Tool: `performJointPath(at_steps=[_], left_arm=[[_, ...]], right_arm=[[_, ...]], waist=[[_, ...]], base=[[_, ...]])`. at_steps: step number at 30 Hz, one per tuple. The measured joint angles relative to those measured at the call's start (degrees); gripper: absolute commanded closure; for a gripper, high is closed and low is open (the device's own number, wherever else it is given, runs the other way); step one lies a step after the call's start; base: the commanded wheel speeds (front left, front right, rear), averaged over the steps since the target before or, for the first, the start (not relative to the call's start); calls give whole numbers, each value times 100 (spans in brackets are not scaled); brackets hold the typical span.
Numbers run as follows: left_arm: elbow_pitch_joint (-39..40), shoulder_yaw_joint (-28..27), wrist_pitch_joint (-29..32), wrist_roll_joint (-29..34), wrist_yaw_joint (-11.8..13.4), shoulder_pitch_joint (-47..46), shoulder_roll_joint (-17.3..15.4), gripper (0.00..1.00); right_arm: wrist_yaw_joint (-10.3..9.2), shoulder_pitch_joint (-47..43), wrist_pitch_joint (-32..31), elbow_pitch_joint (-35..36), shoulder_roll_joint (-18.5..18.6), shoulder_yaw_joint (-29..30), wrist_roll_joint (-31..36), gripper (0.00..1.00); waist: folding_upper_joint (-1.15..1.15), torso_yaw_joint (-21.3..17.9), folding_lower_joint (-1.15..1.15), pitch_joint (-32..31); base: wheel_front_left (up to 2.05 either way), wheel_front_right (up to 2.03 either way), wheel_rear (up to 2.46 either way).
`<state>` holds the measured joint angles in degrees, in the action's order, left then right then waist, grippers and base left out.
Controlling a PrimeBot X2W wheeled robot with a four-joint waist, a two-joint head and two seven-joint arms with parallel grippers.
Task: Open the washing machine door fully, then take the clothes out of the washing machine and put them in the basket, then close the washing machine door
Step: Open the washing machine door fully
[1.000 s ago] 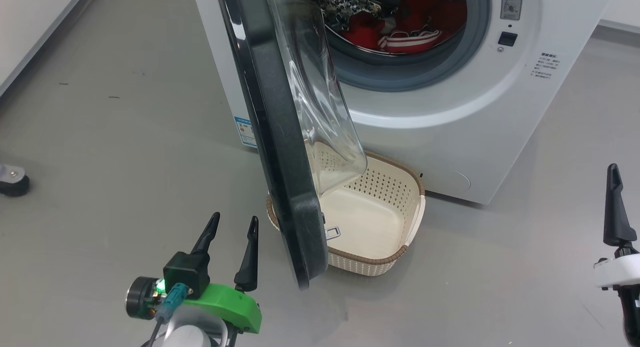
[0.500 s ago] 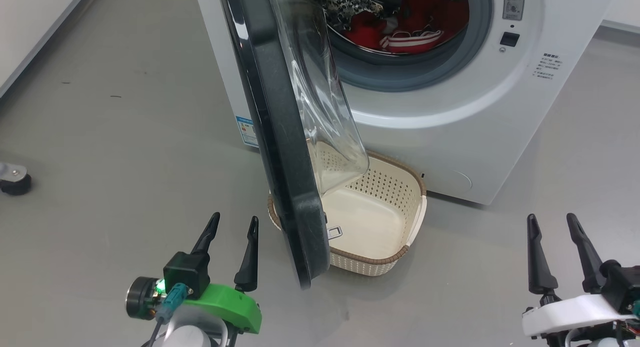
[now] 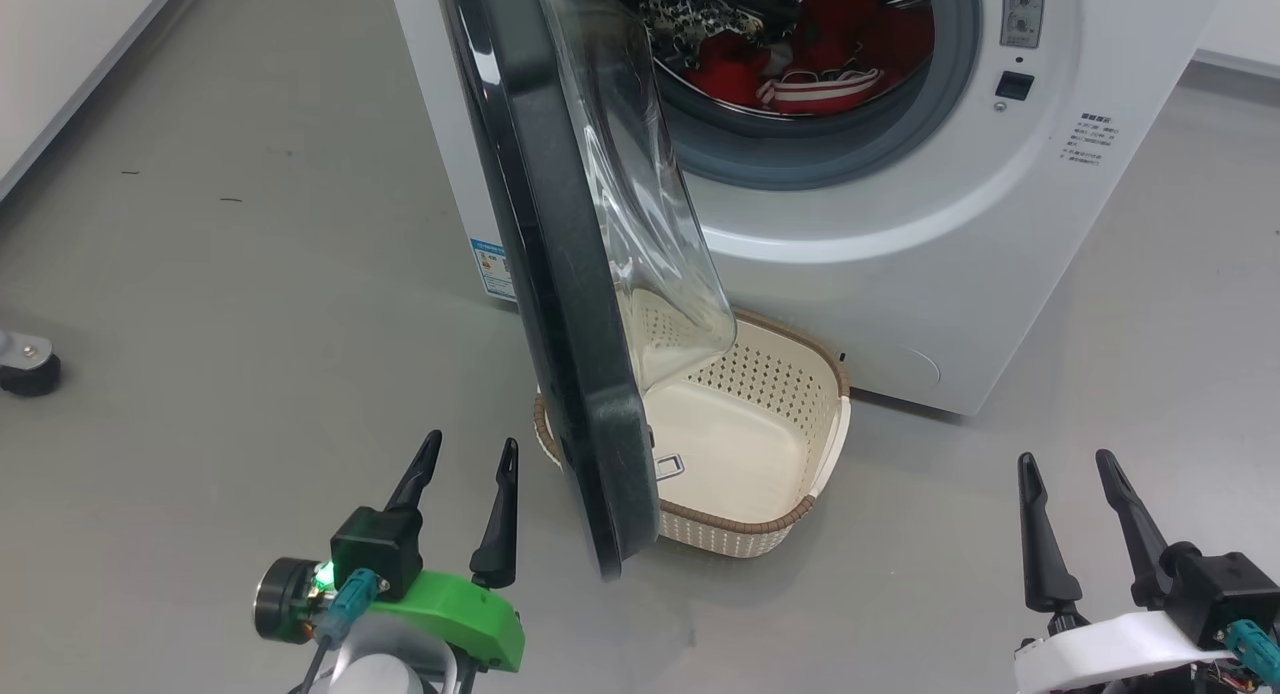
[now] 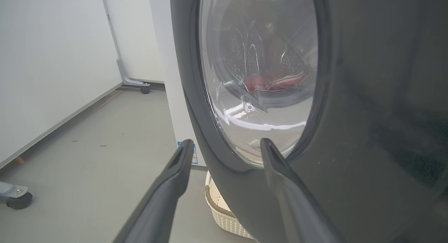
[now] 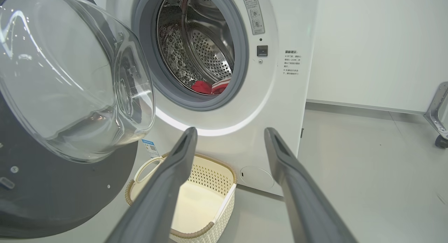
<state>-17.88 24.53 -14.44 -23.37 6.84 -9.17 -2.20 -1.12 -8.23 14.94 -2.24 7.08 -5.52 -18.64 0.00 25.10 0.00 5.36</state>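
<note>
Right jaws swung inward, spread; washing machine door [image 3: 560, 274] overhangs basket [image 3: 795, 517].

Looks like a bare test lab: smooth grey floor [image 3: 200, 274], plain white walls [image 4: 52, 61], a black castor-wheeled metal leg [image 3: 28, 369] well left of the left claw [image 3: 471, 440].

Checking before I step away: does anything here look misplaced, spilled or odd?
The door stands partly open, overhanging one end of the empty basket below it, which could hinder dropping clothes in. Nothing looks spilled or damaged.
</note>
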Motion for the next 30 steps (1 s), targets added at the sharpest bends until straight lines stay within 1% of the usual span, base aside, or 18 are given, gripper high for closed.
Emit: performJointPath(at_steps=[7,9,12,14,15,16,17,18,19,20,26,30], left_arm=[[-15,41,0,-1,0,1,0,0],[-18,42,0,-4,0,1,0,0],[-26,49,0,-9,0,1,0,0],[-33,52,0,-14,0,1,0,0],[-35,53,0,-15,0,1,0,18],[-40,56,0,-15,0,1,0,26],[-44,58,0,-15,0,1,0,44],[-46,63,0,-15,0,1,0,59],[-49,68,0,-15,0,1,0,85],[-52,70,0,-15,0,1,0,100],[-15,59,0,-14,0,0,0,100],[267,-68,0,-13,0,-17,-1,100]], right_arm=[[56,-54,0,-18,-108,134,92,0],[102,-54,0,-22,-130,158,121,0],[105,-54,0,-30,-157,183,153,0],[157,-54,0,-35,-167,194,167,0],[157,-55,0,-36,-174,202,167,0],[163,-55,0,-38,-181,212,169,0],[167,-56,0,-42,-187,220,187,0],[182,-57,0,-44,-193,231,209,0],[208,-58,0,-45,-204,243,218,0],[212,-59,0,-46,-213,249,220,0],[259,-69,0,-57,-268,299,289,0],[302,-70,0,-57,-283,335,368,0]], waist=[[0,18,0,-25],[0,23,0,-34],[0,30,0,-49],[0,35,0,-60],[0,36,0,-66],[0,38,0,-70],[0,40,0,-74],[0,41,0,-78],[0,42,0,-81],[0,42,0,-83],[0,45,0,-88],[0,51,0,-85]], base=[[0,0,0],[0,0,0],[0,0,0],[0,0,0],[0,0,0],[0,0,0],[0,0,0],[0,0,0],[0,0,0],[0,0,0],[0,0,0],[0,0,0]])
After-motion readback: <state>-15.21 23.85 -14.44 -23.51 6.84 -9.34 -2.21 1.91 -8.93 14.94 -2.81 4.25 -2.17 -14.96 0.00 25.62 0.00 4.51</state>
